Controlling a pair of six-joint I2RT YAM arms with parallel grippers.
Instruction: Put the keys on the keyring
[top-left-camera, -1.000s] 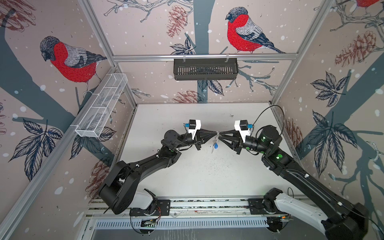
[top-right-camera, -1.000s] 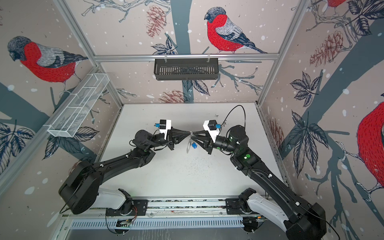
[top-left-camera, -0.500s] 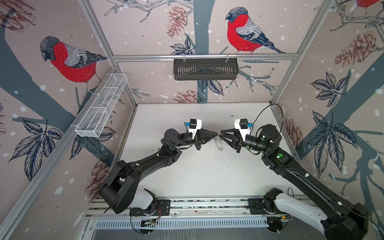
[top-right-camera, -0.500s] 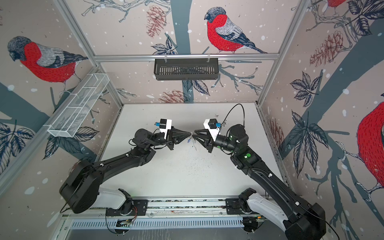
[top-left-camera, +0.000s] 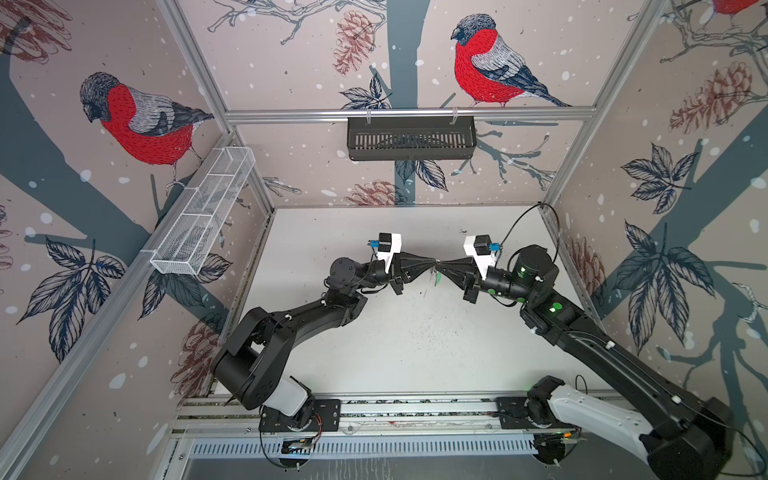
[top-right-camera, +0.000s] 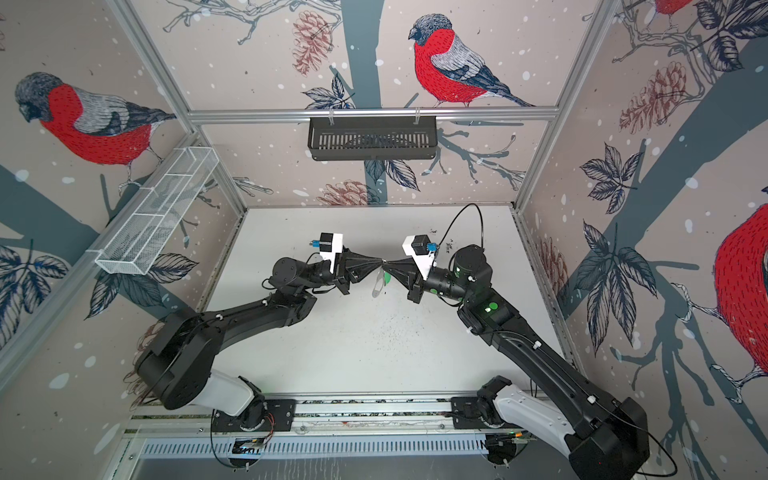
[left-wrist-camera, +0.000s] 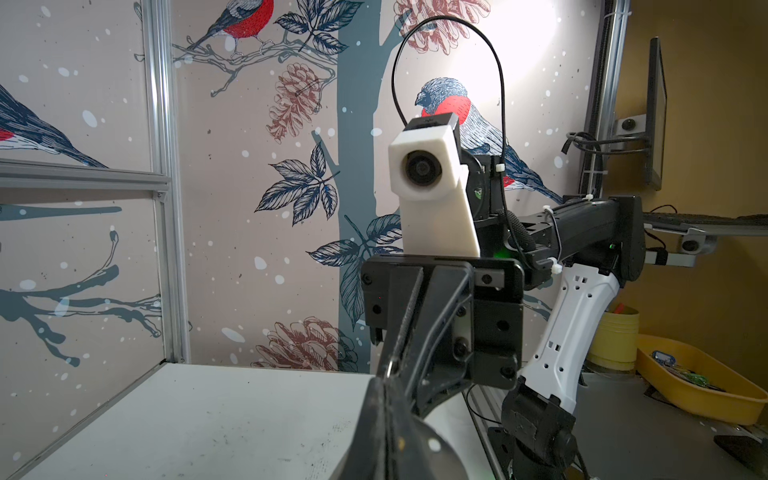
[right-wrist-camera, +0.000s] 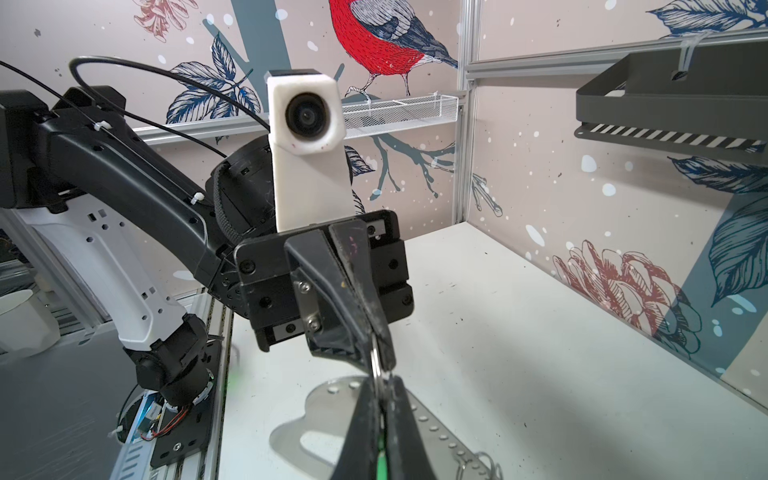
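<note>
The green-tagged key (top-right-camera: 386, 277) hangs in the air over the middle of the surface (top-left-camera: 415, 340), its tag dangling just below the point where the two arms meet tip to tip. A small metal ring (right-wrist-camera: 376, 361) bridges those tips. The left gripper (top-left-camera: 430, 263) has its jaws pressed together on one side of the ring, and the right gripper (top-left-camera: 444, 265) has its jaws closed on the other. The keyring (right-wrist-camera: 328, 397), a flat grey plate with a row of holes and a few little wire rings (right-wrist-camera: 478, 461) along its straight edge, hangs in the air beneath them. I cannot find the blue-tagged key.

The grip looks risky, since the ring is thin and only the very tips pinch it. If the arms pull or twist unevenly, it could spring free and drop the key. With both jaws occupied, nothing steadies the hanging keyring, so a nudge would probably swing it.

The surface is white, scuffed and speckled. Around it stand walls papered with red-breasted birds, pine cones and leaves, framed in aluminium. A black slotted basket (top-left-camera: 411, 137) hangs on the back rail and a white wire basket (top-left-camera: 203, 212) on the left one.
</note>
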